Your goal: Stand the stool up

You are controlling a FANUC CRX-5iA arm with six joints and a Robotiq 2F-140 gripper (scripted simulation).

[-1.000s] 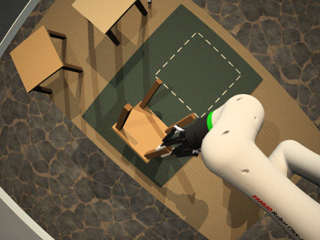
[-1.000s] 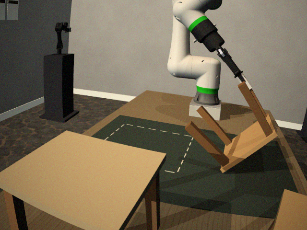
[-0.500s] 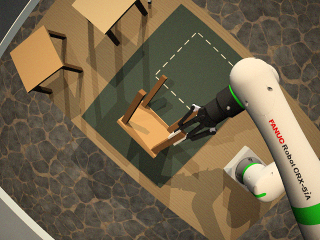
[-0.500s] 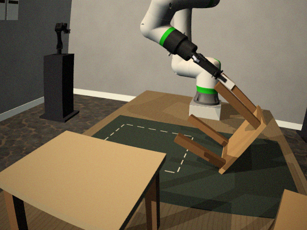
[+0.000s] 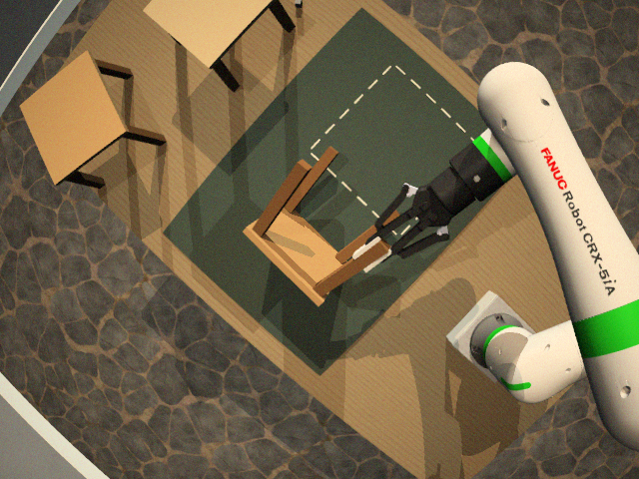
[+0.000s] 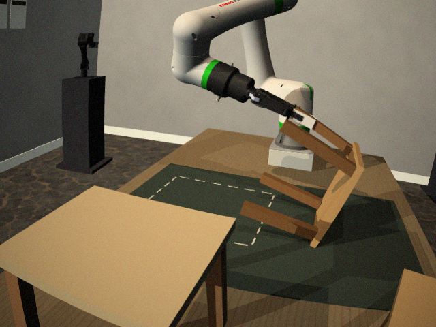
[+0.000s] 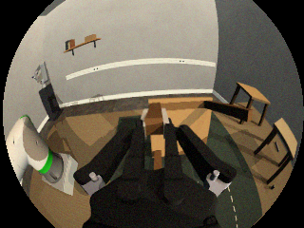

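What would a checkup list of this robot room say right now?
Surface: wooden platform with a green mat and a dashed rectangle.
Job's things: stool tipped on its seat edge, legs pointing toward the rectangle, mostly outside it.
Clutter: two tables off the mat.
Gripper: gripper shut on one upper stool leg.
Cables: nothing seen.
Surroundings: stone floor, grey wall, dark pedestal with a small device.
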